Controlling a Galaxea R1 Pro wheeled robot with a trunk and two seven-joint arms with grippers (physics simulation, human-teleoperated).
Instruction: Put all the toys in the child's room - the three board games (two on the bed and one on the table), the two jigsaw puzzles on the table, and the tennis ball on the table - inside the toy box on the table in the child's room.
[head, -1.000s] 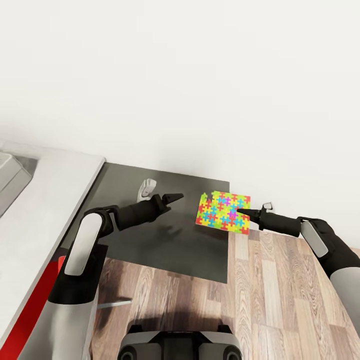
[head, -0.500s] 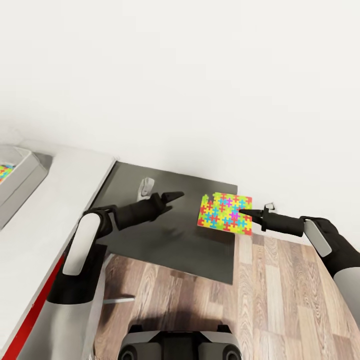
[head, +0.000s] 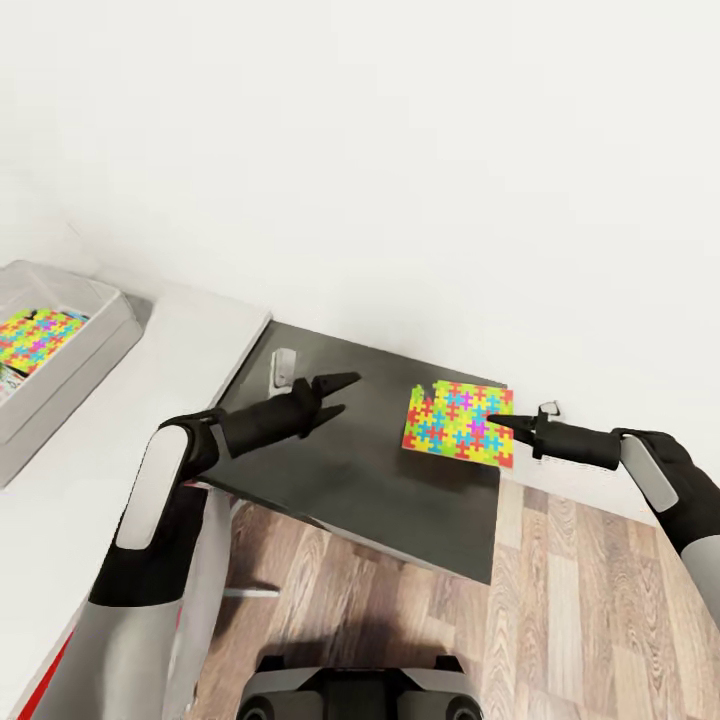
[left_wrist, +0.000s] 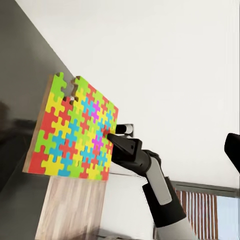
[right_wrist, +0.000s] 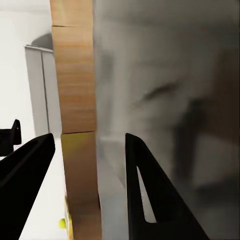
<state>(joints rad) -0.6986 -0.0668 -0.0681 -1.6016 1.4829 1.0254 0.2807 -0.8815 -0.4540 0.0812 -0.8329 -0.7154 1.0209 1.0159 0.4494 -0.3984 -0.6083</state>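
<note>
right gripper (head: 497, 421): pinched jigsaw puzzle (head: 459, 423) by its edge
left gripper (head: 338, 394): part open, empty
risk: thin grip, puzzle could slip b4 toy box (head: 75, 352)

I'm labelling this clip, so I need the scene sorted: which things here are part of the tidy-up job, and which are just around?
Job:
- jigsaw puzzle in the right gripper
- second puzzle lying in the toy box
- toy box

Around:
- dark cabinet
- open left gripper
- wood floor

Fingers (right_wrist: 150, 200): two dark prongs, one on each side of a board's edge.
Held jigsaw puzzle (right_wrist: 77, 150): seen edge-on, tan wooden strip between the fingers.
Background: blurred grey surface.
</note>
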